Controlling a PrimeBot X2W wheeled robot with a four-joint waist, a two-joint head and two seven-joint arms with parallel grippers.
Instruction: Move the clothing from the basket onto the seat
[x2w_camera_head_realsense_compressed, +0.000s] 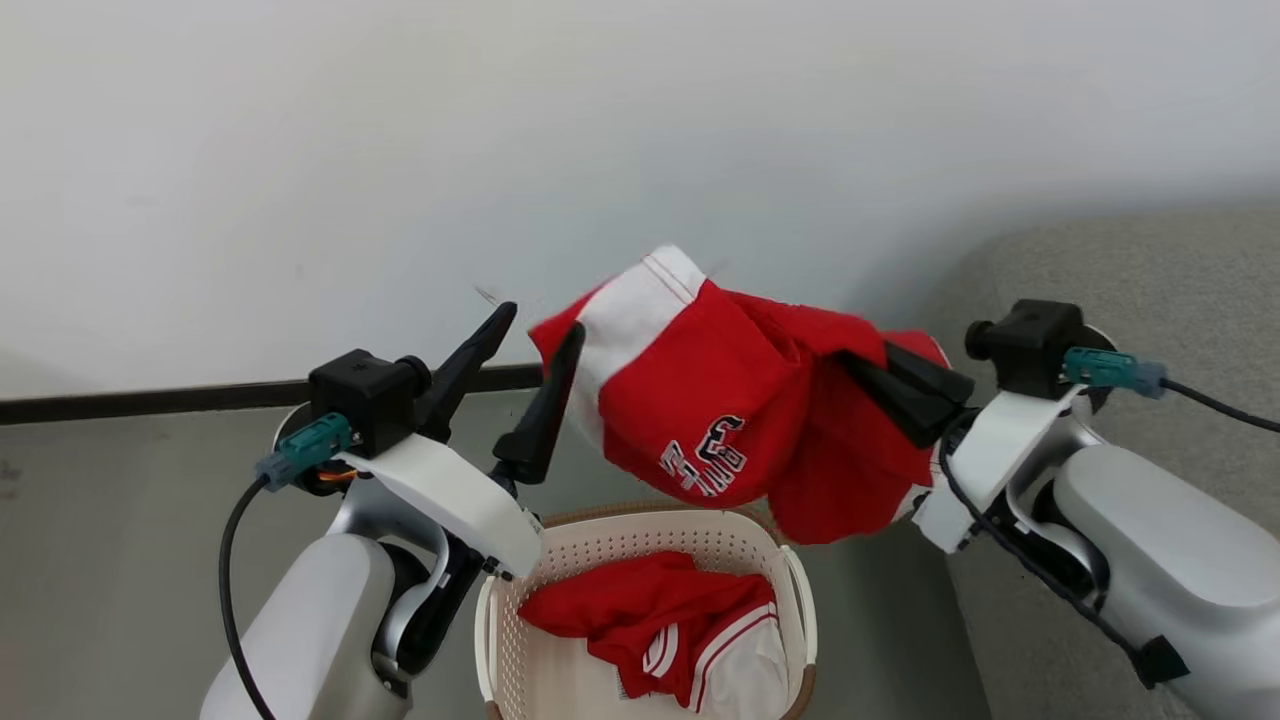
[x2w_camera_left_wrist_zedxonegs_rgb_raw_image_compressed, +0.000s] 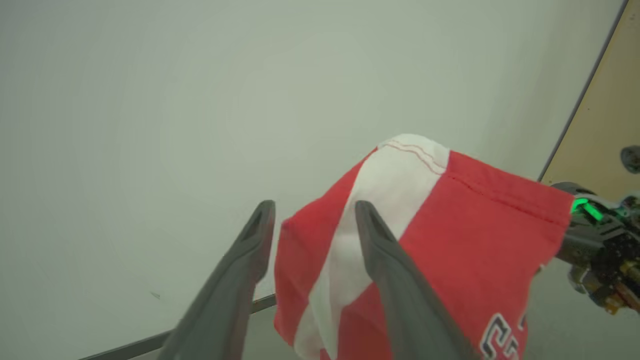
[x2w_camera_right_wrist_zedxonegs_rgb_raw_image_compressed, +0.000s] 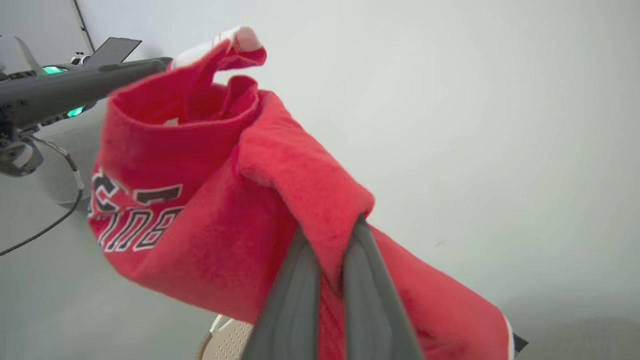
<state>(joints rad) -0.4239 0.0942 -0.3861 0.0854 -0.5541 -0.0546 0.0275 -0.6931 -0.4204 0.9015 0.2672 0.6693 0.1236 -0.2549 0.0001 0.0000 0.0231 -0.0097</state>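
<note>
1. Sofa fabric leads our list: the large grey-green upholstered seat (x2w_camera_head_realsense_compressed: 1150, 270) sits at three o'clock in the head view.
2. Next we find the oval cream plastic basket (x2w_camera_head_realsense_compressed: 600, 545), with perforated sides and a brown woven-look rim. It stands at six o'clock on the grey floor (x2w_camera_head_realsense_compressed: 120, 520), just beside the seat's near edge.
3. At the centre of the head view a red fabric garment (x2w_camera_head_realsense_compressed: 700, 400) with a white panel and white lettering hangs in the air. It is at twelve o'clock from the basket and clear of the seat.
4. A second garment (x2w_camera_head_realsense_compressed: 620, 605), red with striped red-and-white trim, lies crumpled inside the basket.
5. At three o'clock from the hanging garment we see the right gripper (x2w_camera_head_realsense_compressed: 870, 375). Our right wrist view shows its two dark fingers (x2w_camera_right_wrist_zedxonegs_rgb_raw_image_compressed: 370, 280) drawn narrow, pinching a fold of the red cloth.
6. At nine o'clock from the garment is the left gripper (x2w_camera_head_realsense_compressed: 541, 320), its fingers spread wide and gripping nothing. One finger stands just beside the white-panelled edge; we cannot tell whether it touches.
</note>
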